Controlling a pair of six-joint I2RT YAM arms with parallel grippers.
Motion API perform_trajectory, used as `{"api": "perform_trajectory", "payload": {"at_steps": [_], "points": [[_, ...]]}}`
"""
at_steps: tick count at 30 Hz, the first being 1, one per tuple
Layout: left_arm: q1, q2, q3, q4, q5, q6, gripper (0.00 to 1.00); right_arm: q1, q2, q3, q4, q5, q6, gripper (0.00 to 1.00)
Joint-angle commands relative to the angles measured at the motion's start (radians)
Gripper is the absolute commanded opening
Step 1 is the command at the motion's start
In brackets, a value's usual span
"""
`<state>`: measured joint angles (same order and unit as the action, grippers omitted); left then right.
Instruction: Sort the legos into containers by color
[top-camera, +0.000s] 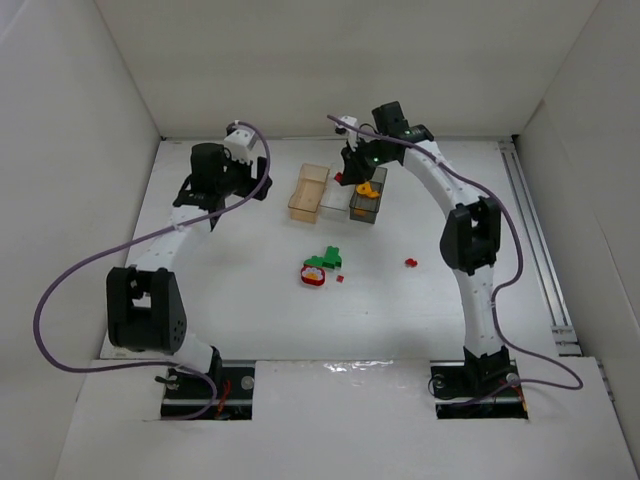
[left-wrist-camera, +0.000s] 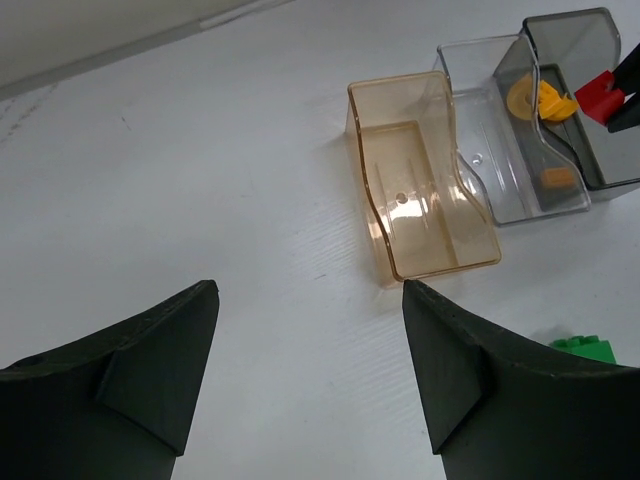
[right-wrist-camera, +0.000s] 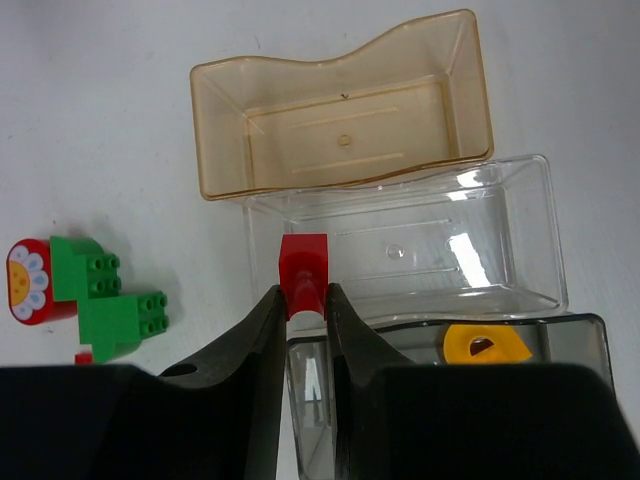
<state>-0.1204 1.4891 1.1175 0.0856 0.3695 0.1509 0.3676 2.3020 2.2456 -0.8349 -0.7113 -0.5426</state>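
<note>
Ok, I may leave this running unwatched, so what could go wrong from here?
The right gripper pinches the red brick only by its end, near the wall between the clear box and the grey box. Released here, it might land with the orange piece in the grey box, mixing colours. The fingers also sit close to that rim and could nudge the boxes.

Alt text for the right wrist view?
Right gripper holds a red lego at the edge of the clear container, between the amber container and the dark grey container with an orange piece inside. Green legos and a red flower piece lie left.
</note>
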Motion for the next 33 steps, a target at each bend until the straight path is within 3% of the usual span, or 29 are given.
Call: {"api": "perform_trajectory", "payload": {"at_steps": [1,8,15,20,22,24,29,33], "points": [[0.004,0.069,0.063,0.009,-0.020,-0.039,0.71,0.028,-0.004,0.054,0.060,0.025,0.029,0.00],[0.004,0.230,0.157,0.008,-0.066,-0.126,0.67,0.047,0.027,0.045,0.100,0.067,0.047,0.13],[-0.007,0.313,0.208,-0.004,-0.078,-0.137,0.67,0.047,0.057,0.054,0.114,0.099,0.076,0.30],[-0.016,0.349,0.237,-0.004,-0.089,-0.157,0.67,0.047,0.034,-0.010,0.143,0.118,0.086,0.36],[-0.016,0.375,0.248,-0.004,-0.080,-0.157,0.67,0.047,0.020,-0.032,0.167,0.127,0.086,0.51],[-0.028,0.385,0.248,-0.004,-0.080,-0.157,0.67,0.047,0.011,-0.032,0.168,0.136,0.095,0.57],[-0.077,0.395,0.258,-0.004,-0.069,-0.178,0.66,0.021,-0.107,-0.098,0.247,0.113,0.156,0.60],[-0.114,0.404,0.237,-0.014,-0.127,-0.198,0.66,-0.041,-0.272,-0.295,0.385,0.113,0.204,0.60]]}}
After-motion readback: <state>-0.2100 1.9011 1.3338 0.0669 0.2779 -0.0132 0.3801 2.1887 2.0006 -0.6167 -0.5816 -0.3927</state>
